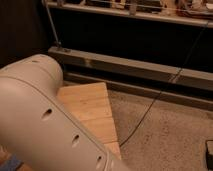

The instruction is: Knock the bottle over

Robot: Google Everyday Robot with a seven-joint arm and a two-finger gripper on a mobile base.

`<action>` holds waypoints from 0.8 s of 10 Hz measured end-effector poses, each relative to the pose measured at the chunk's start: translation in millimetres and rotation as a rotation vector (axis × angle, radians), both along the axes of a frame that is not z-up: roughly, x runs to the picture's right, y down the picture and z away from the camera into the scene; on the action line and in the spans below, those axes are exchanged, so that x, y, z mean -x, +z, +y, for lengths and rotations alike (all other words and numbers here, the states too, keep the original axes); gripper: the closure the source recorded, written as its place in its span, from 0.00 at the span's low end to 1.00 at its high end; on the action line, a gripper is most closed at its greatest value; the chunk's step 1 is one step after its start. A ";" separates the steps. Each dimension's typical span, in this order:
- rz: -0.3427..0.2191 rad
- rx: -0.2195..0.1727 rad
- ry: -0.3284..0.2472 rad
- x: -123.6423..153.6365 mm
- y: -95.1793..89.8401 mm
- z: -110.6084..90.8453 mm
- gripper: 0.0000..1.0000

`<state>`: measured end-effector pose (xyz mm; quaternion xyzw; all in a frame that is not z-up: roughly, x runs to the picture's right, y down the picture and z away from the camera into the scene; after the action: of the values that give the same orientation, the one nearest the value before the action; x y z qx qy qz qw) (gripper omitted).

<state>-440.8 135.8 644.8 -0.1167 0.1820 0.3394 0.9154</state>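
Note:
My large pale grey arm housing (45, 120) fills the lower left of the camera view and hides most of the wooden table (92, 107). The bottle is hidden or out of view. The gripper is not in view. Only the table's right part shows, a strip of bare light wood planks beside the arm.
A speckled grey floor (170, 135) lies right of the table, with a thin dark cable (155, 100) running across it. A grey rail (140, 67) and a dark wall stand behind. A small blue patch (7, 162) shows at the bottom left corner.

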 end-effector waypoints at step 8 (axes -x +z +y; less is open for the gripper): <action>-0.027 0.059 -0.065 26.0 2.2 35.7 1.00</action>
<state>-466.8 171.5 647.1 -0.1424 0.1834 0.3022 0.9245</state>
